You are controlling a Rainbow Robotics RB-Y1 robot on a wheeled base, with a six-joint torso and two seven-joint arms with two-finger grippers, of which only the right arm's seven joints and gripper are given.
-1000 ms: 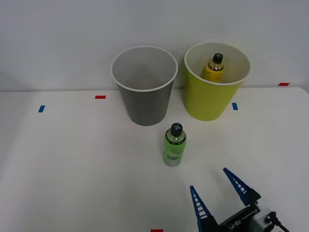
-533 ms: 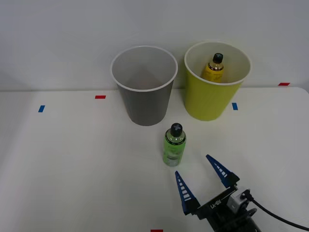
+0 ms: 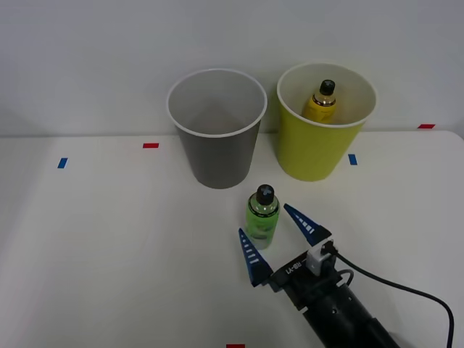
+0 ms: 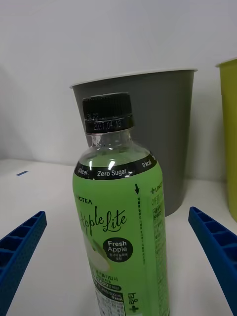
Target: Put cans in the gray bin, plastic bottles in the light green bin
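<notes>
The right gripper (image 3: 279,241) is wide open around the upright bright green plastic bottle (image 3: 261,217), ready to squeeze it.

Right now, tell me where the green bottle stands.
In the front view the green bottle stands upright on the table, just in front of the gray bin, between the open fingers of the right gripper.

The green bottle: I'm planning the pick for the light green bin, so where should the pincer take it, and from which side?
Grip the green bottle around its straight labelled body, below the black cap, coming in level from the robot's side. It stands upright on the table, and the open right pincer already has a finger on either side of it, so closing there looks safest.
</notes>
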